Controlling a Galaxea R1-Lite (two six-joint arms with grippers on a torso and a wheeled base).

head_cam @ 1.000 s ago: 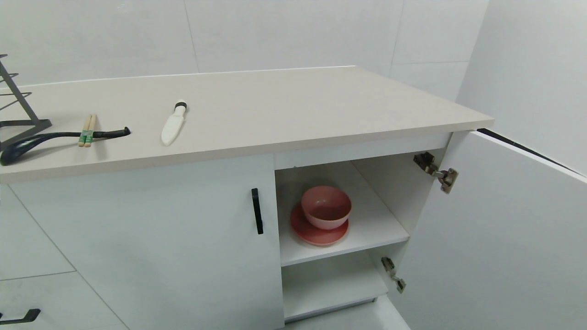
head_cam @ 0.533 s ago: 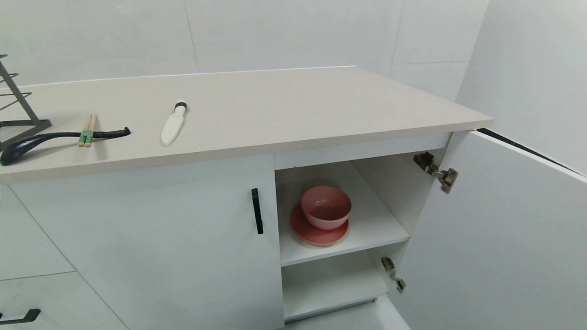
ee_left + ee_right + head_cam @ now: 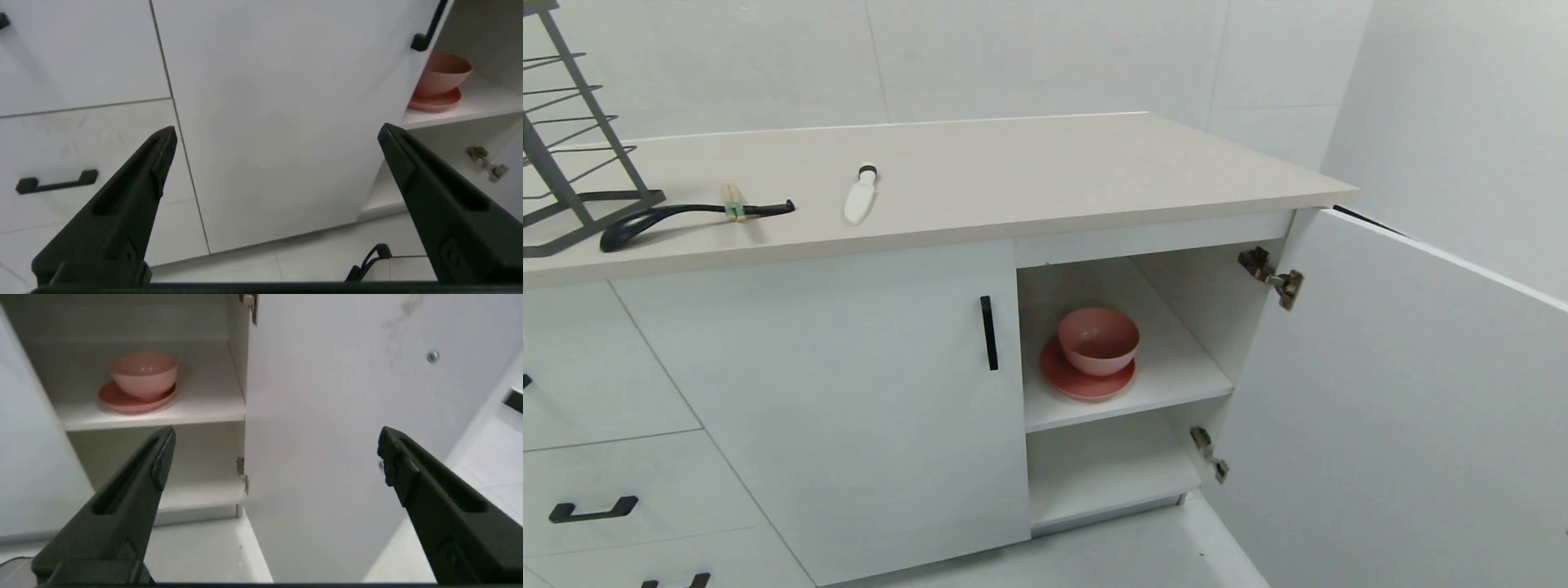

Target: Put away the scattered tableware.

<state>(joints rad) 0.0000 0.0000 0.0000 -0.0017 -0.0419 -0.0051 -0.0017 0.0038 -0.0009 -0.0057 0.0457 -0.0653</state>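
On the countertop (image 3: 1029, 171) lie a black ladle (image 3: 645, 220), a pair of chopsticks (image 3: 734, 203) resting across its handle, and a white sheathed knife (image 3: 859, 198). Inside the open cabinet, a pink bowl (image 3: 1098, 340) sits on a red plate (image 3: 1078, 385) on the upper shelf. My left gripper (image 3: 278, 133) is open, low in front of the closed cabinet door (image 3: 278, 98), with the bowl (image 3: 444, 72) off to one side. My right gripper (image 3: 278, 435) is open too, facing the edge of the open door (image 3: 343, 416), with the bowl (image 3: 145, 374) farther in.
A grey wire rack (image 3: 572, 155) stands at the counter's left end. The right cabinet door (image 3: 1380, 392) swings out wide. The left door has a black handle (image 3: 988, 332). Drawers with black handles (image 3: 592, 509) lie at the lower left. The lower shelf (image 3: 1103, 482) is bare.
The whole head view has shifted: the counter looks farther off, and more of the rack and drawers shows. The camera moved; the tableware lies where it was.
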